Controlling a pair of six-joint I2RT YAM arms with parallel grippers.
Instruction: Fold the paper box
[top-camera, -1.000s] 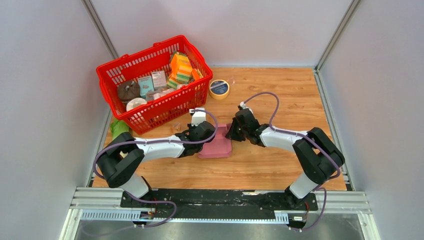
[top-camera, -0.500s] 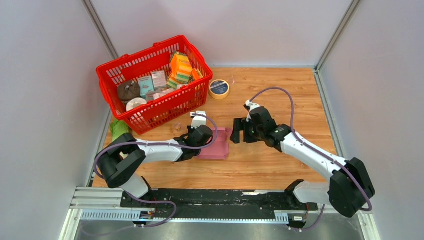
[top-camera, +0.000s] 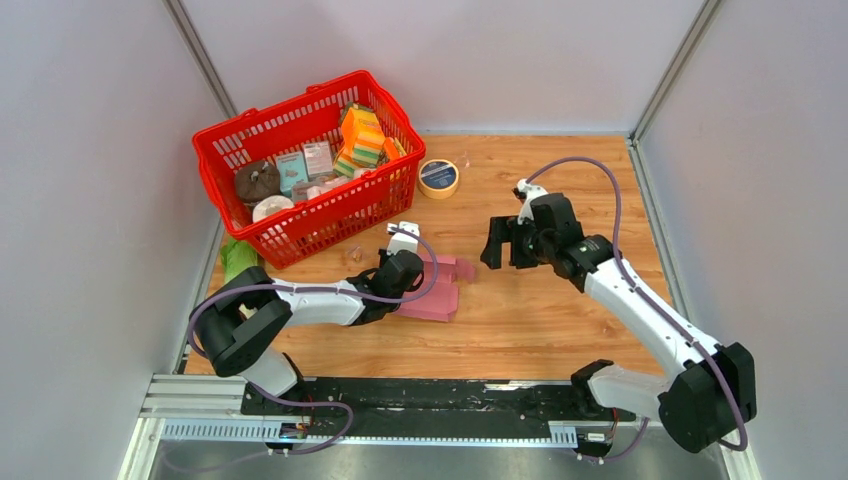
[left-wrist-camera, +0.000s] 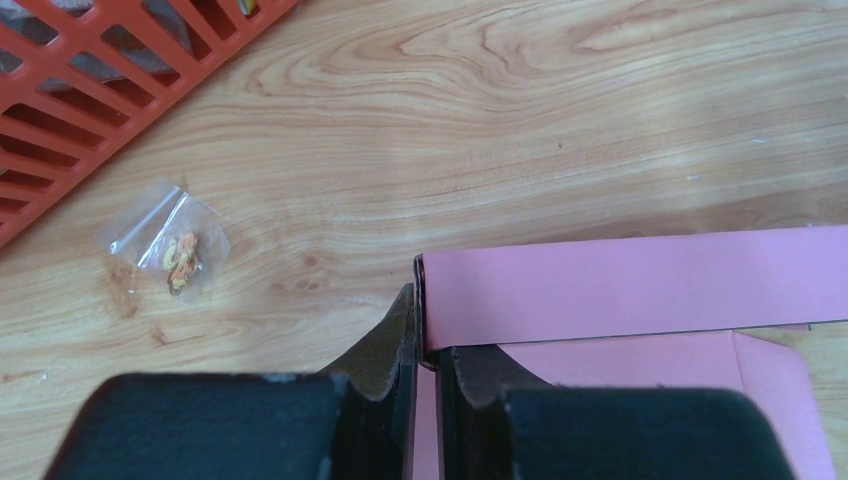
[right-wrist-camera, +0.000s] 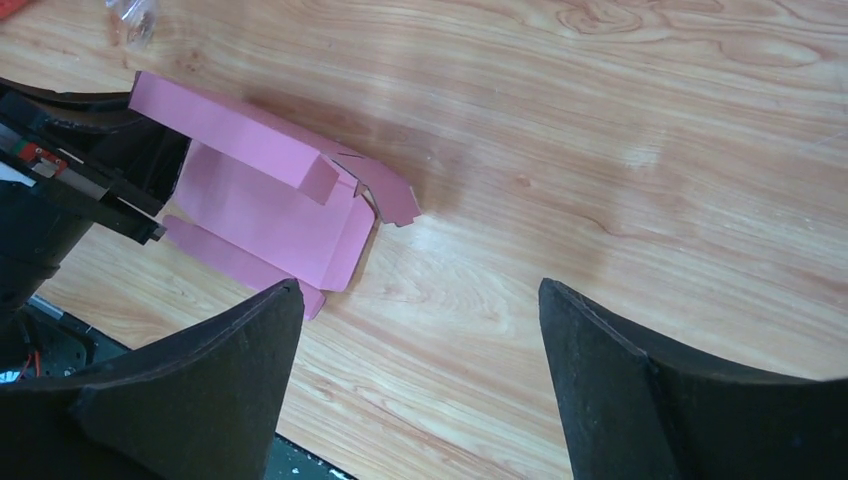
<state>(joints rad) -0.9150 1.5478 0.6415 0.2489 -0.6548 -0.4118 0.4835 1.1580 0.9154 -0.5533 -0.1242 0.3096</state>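
The paper box (top-camera: 440, 292) is a pink card, partly folded, lying on the wooden table in the middle. My left gripper (top-camera: 404, 272) is shut on the left end of its raised long wall (left-wrist-camera: 640, 280), and the card edge is pinched between the fingertips (left-wrist-camera: 428, 330). The box's base lies beside that wall, its end flaps partly folded up or sticking out. My right gripper (top-camera: 505, 245) hovers to the right of the box, apart from it. Its jaws stand wide open with only bare wood between them (right-wrist-camera: 420, 300).
A red basket (top-camera: 300, 218) full of packs and small cartons stands at the back left. A roll of tape (top-camera: 438, 177) lies behind the box. A small clear plastic bag (left-wrist-camera: 170, 250) lies by the basket, and a green object (top-camera: 236, 258) sits at the left table edge.
My right gripper has opened, let go of the box's right end and pulled back to the right. The left gripper keeps its hold, and the box's end flap now sticks out freely.
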